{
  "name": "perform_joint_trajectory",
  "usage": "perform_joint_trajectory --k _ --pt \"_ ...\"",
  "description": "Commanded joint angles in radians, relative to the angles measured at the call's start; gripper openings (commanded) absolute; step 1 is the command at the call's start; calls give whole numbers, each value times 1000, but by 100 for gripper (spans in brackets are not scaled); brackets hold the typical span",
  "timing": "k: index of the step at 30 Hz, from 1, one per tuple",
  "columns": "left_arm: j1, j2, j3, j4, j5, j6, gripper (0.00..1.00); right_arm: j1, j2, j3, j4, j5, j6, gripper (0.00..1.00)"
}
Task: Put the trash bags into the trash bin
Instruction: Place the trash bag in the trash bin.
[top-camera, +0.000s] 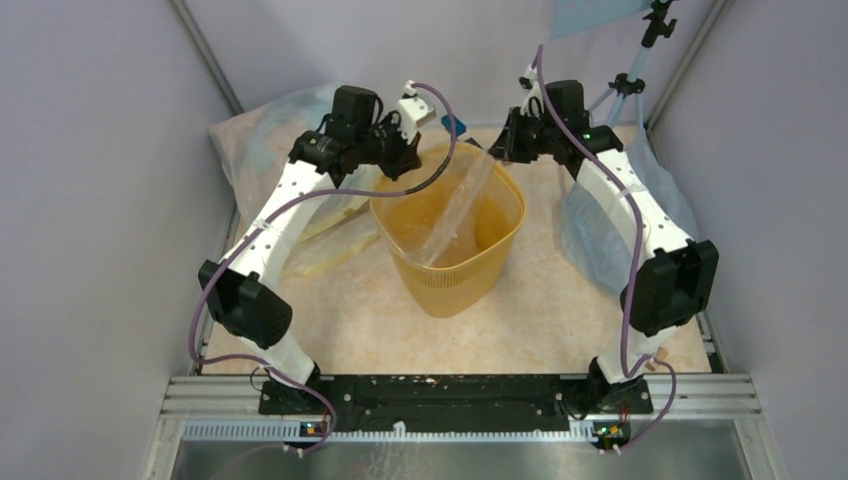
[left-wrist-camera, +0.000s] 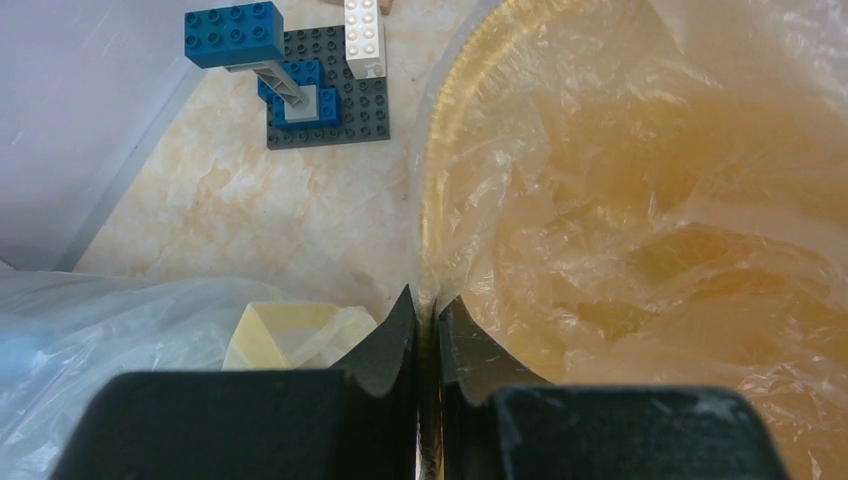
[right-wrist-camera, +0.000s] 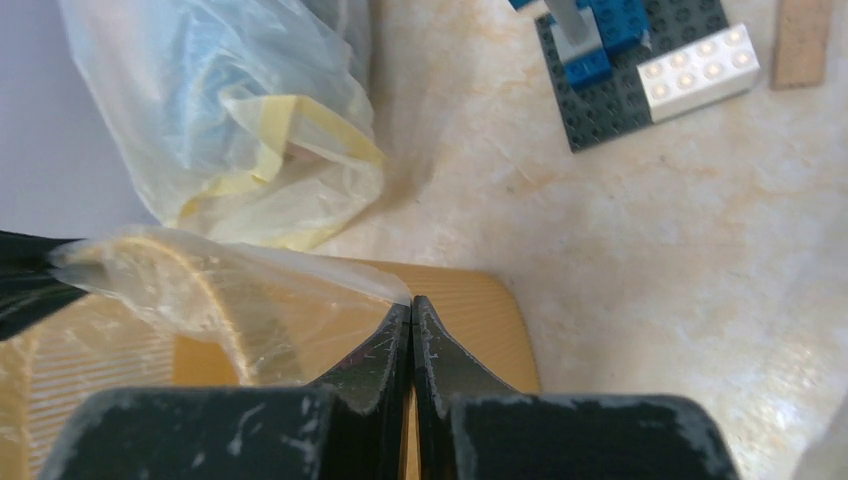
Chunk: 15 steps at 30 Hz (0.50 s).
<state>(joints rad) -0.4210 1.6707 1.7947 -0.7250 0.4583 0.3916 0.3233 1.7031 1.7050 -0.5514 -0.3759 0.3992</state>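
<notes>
The yellow-orange trash bin (top-camera: 455, 285) stands upright mid-table. A clear, wrinkly trash bag (top-camera: 462, 205) is stretched between both grippers over the bin's far rim, and a fold of it hangs down inside. My left gripper (top-camera: 415, 150) is at the rim's far left. In its wrist view the left gripper (left-wrist-camera: 427, 305) is shut on the trash bag (left-wrist-camera: 640, 220) where it meets the rim (left-wrist-camera: 435, 170). My right gripper (top-camera: 500, 148) is at the far right. The right gripper (right-wrist-camera: 411, 302) pinches the trash bag's (right-wrist-camera: 230, 290) edge above the bin wall (right-wrist-camera: 480, 320).
Big bluish plastic sacks lie at the back left (top-camera: 260, 130) and at the right (top-camera: 600, 230). A blue-and-white block tower (left-wrist-camera: 290, 70) on a dark plate stands just behind the bin, with a wooden piece (right-wrist-camera: 800, 40) beside it. Grey walls close in both sides.
</notes>
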Motion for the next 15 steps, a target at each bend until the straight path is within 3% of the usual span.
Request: perform_joint_trajectory --k 1,3,12,15 --pt "-10 -33 -10 -30 -42 37 0 -22 -50 39 -123 98 -77 0" --pt "-10 -31 -10 -30 -50 32 0 -22 -78 22 -145 106 -91 0" --pt "-10 -32 -2 -24 -85 15 1 -22 -218 -44 -164 130 -114 19" --pt "-10 -37 2 -17 -99 7 8 -21 -259 -67 -166 139 -116 26"
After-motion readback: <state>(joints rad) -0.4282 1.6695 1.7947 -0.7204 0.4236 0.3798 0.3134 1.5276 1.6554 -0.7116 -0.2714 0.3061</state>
